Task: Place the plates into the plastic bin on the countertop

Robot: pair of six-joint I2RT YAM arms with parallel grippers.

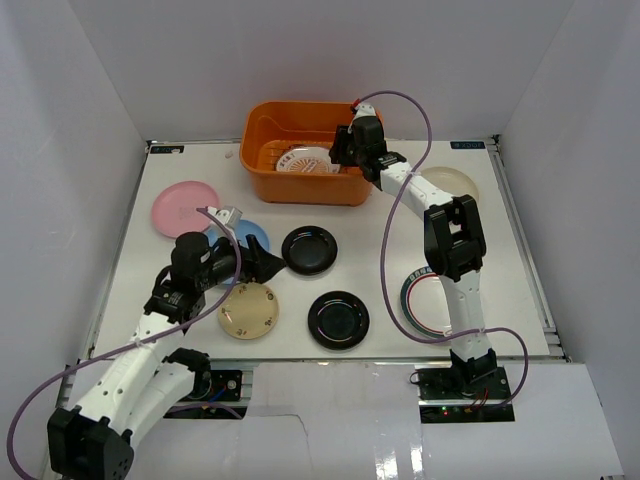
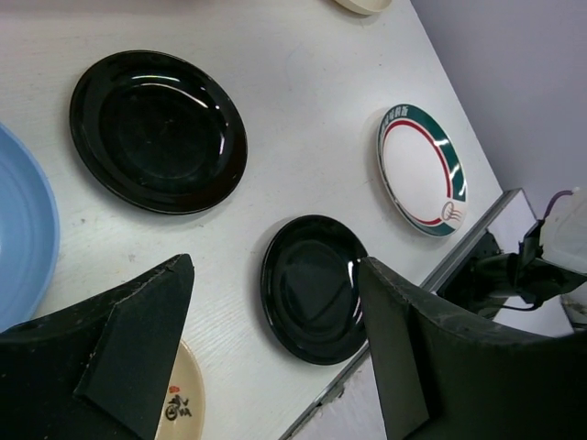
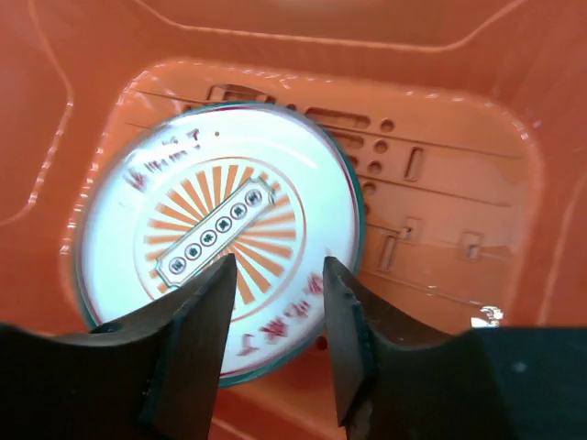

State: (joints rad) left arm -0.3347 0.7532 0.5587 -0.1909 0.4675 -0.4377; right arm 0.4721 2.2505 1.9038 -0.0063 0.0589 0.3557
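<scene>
The orange plastic bin (image 1: 262, 116) stands at the back of the white countertop (image 1: 380, 260). The orange-sunburst plate (image 1: 308, 162) lies inside it, also in the right wrist view (image 3: 215, 220). My right gripper (image 1: 340, 150) hangs open over the bin (image 3: 431, 211), its jaws (image 3: 280, 266) empty above the plate's near edge. My left gripper (image 1: 264, 266) is open and empty above the table, between the light blue plate (image 1: 254, 236) and the tan plate (image 1: 249, 310). Two black plates (image 1: 309, 250) (image 1: 338, 319) lie mid-table. In the left wrist view my gripper (image 2: 275, 266) frames the nearer black plate (image 2: 314, 287).
A pink plate (image 1: 185, 208) lies at the left. A cream plate (image 1: 455, 183) lies at the right back. A green-rimmed plate (image 1: 420, 300) is partly under the right arm, and also shows in the left wrist view (image 2: 422, 170). White walls enclose the table.
</scene>
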